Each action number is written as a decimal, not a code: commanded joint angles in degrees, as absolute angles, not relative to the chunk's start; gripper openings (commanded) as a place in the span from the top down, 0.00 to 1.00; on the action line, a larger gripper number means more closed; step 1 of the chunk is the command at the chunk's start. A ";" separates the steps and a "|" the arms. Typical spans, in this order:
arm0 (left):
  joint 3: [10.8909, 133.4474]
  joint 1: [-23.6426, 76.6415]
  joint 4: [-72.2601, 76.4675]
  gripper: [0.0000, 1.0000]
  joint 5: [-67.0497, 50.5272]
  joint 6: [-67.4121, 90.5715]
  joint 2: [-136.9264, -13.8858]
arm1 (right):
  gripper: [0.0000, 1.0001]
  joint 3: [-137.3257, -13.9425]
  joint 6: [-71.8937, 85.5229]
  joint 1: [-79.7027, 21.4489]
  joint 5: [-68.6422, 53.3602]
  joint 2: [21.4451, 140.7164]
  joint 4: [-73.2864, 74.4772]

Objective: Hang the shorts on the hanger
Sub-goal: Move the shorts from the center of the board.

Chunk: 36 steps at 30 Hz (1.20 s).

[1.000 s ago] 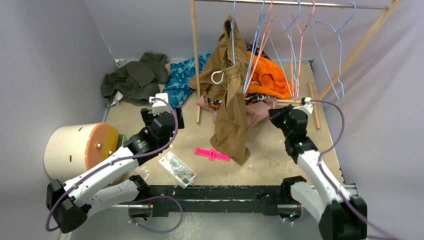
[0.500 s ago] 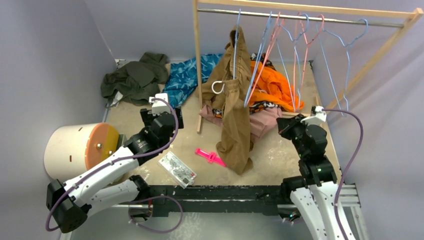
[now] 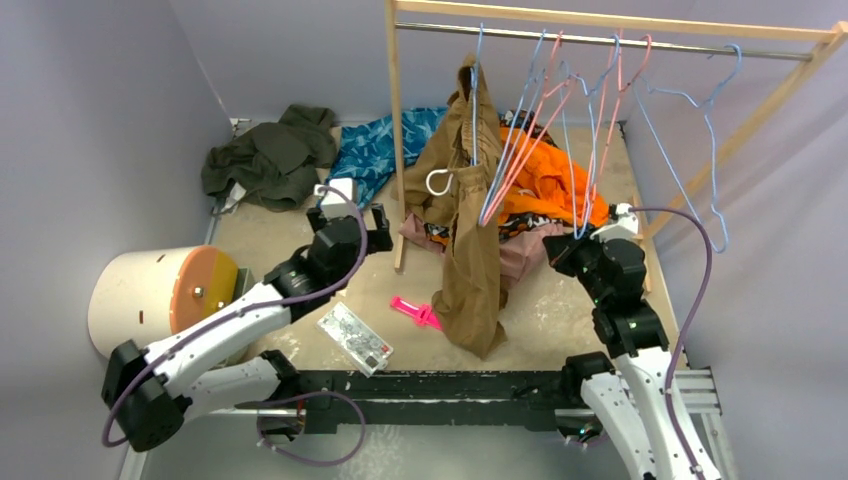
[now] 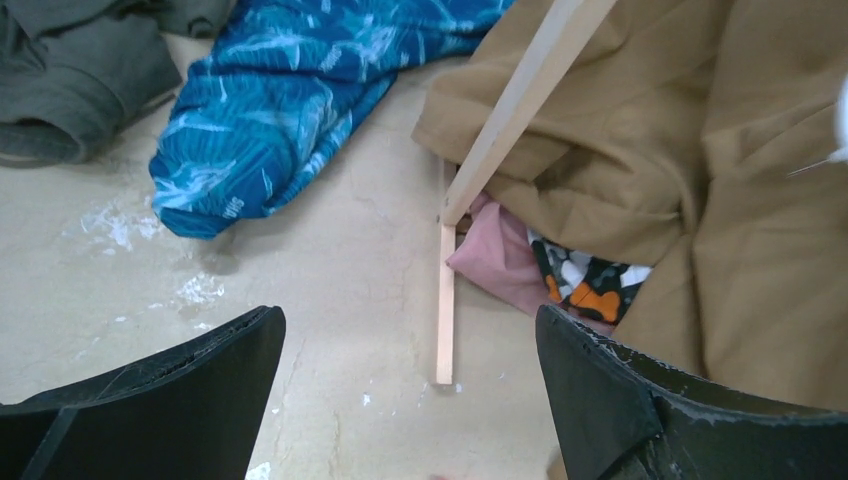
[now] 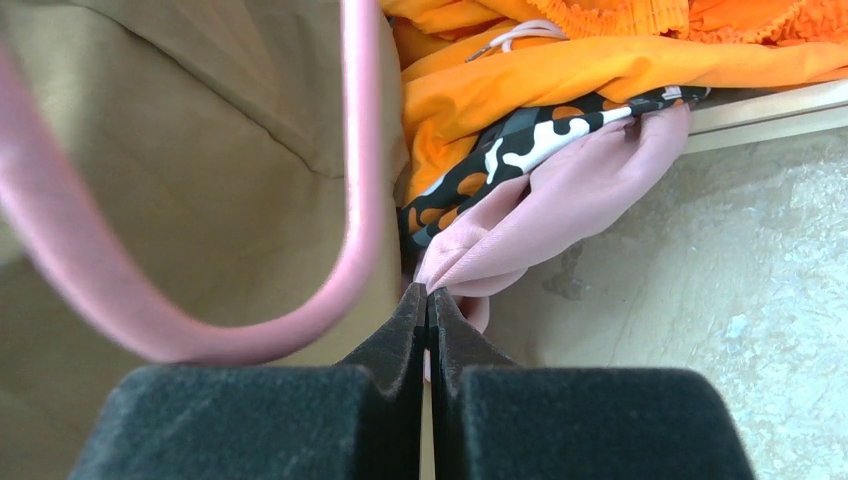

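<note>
Right gripper (image 5: 428, 300): clenched, fingertips pressed flat together; no telling whether any cloth is nipped.
Shorts (image 5: 560, 190): dusty pink, bunched on the table (image 3: 560, 310) at the foot of the rack, partly under the patterned cloth and the orange garment; not on any hanger.
Patterned cloth (image 5: 530, 135): black, white and orange, lying across the top of the shorts.
Orange garment (image 5: 600, 70): heaped just behind, touching the patterned cloth.
Pink hanger (image 5: 362, 120): looped close in front of the right wrist camera, blurred, against the tan-brown shorts (image 5: 200, 120).
Tan-brown shorts, overhead view: draped from a blue hanger on the rail, hem reaching the table.
Light-blue hanger (image 3: 713, 180): bare, hooked at the far right end of the rail, well apart from the shorts.
Left gripper (image 4: 410, 400): released, jaws spread wide, hovering over bare table, holding nothing.
Rack post (image 4: 520, 100): wooden, slanting up just ahead of the left gripper, a pink corner of the shorts beside its base.
Blue patterned garment (image 4: 290, 100): on the table, left of the post.
Dark green garment (image 3: 270, 160): crumpled in the far left corner.
</note>
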<state>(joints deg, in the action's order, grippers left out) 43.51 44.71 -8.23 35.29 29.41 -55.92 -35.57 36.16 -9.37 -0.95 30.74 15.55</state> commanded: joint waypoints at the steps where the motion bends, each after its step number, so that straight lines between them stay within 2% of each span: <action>1: 47.16 44.72 -3.65 0.04 37.85 31.03 -61.89 | 1.00 -35.13 36.46 -9.32 -2.33 30.53 10.23; 3: 48.61 44.14 -1.01 0.04 38.76 28.73 -63.21 | 1.00 -35.16 36.16 -9.32 -2.85 30.73 10.73; 11: 50.02 38.07 18.14 0.10 29.39 17.63 -65.11 | 1.00 -34.92 35.82 -9.32 -3.16 29.80 11.87; 17: 51.59 34.75 24.56 0.13 18.38 14.40 -68.75 | 1.00 -34.74 35.25 -9.31 -3.57 29.55 12.39; 21: 53.79 34.72 26.24 0.15 13.23 12.43 -71.81 | 1.00 -34.16 35.21 -9.32 -4.67 30.00 11.62; 25: 58.00 34.12 24.50 0.15 17.00 10.84 -75.66 | 1.00 -33.50 34.98 -9.32 -5.16 30.90 9.80; 29: 61.15 32.03 24.82 0.16 15.70 10.03 -78.54 | 1.00 -33.65 34.71 -9.32 -4.91 32.16 8.79; 36: 65.25 31.50 24.97 0.25 10.85 7.75 -82.25 | 1.00 -33.93 34.49 -9.32 -5.10 33.21 9.06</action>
<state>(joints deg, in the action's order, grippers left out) 61.60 31.62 21.78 14.37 10.13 -81.25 -33.36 35.73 -9.37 -4.10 33.04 12.05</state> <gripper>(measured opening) 0.770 0.004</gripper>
